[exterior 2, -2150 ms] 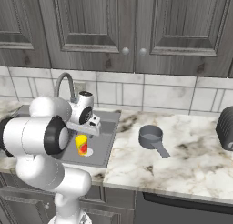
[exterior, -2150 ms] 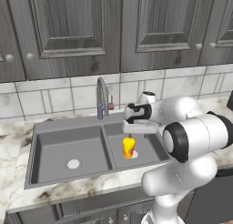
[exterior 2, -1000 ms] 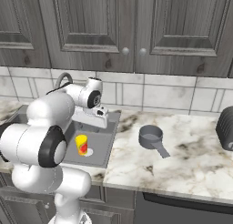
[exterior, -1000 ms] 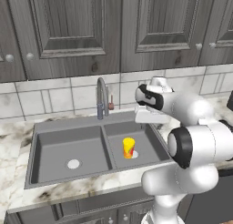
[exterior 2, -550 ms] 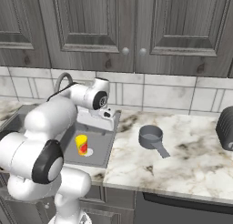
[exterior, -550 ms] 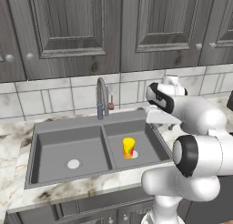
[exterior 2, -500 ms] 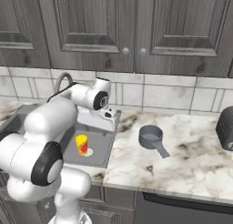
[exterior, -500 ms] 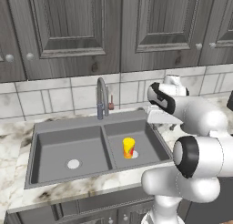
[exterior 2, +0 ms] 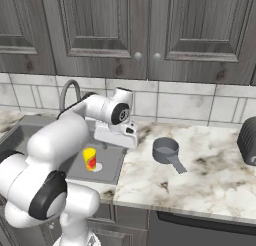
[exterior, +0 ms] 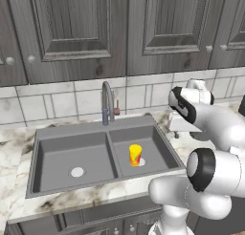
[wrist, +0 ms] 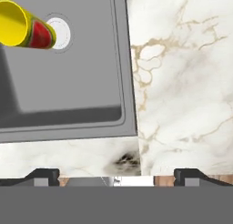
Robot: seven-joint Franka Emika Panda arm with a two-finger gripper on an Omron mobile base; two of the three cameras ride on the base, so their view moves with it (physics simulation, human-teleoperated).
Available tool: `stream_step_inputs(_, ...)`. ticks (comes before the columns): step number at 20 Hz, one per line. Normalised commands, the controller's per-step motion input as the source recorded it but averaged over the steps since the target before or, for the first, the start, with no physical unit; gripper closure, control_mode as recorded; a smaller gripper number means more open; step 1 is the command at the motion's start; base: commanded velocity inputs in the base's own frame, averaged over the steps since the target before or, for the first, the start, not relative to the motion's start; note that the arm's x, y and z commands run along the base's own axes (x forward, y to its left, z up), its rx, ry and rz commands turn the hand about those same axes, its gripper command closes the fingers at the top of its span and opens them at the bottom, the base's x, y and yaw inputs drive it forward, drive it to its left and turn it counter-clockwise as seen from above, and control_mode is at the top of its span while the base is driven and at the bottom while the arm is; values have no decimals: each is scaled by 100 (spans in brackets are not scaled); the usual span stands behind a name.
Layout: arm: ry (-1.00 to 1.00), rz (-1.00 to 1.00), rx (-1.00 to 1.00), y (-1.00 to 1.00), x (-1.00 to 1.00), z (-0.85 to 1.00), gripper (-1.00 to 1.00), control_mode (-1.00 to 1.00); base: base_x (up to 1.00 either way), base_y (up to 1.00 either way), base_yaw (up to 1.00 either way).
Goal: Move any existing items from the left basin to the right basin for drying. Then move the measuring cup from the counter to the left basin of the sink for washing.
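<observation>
Right base view adds measuring cup (exterior 2: pixel 166 150), hand view pincer (wrist: pixel 116 175) spread

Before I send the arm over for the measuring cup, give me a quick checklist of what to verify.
1. Yellow cup upright in the right basin: ok.
2. Left basin free of items: ok.
3. Gripper jaws open, nothing held: ok.
4. Measuring cup on the counter, handle toward the front edge: ok.
5. Gripper over the measuring cup: not ok, it hangs above the sink's right rim.
</observation>
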Motion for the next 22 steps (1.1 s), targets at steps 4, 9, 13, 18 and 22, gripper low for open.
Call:
stream_step_inputs(4, 5, 2, 0, -48, -14, 4, -100, -100, 0, 0, 0)
stream_step_inputs(9, 4, 3, 0, -48, -2, 4, -100, -100, 0, 0, 0)
stream_step_inputs(13, 3, 4, 0, -47, 0, 4, -100, -100, 0, 0, 0)
stream_step_inputs(18, 0, 5, 0, -50, 0, 1, -100, -100, 0, 0, 0)
stream_step_inputs(22, 0, 6, 0, -50, 0, 2, -100, -100, 0, 0, 0)
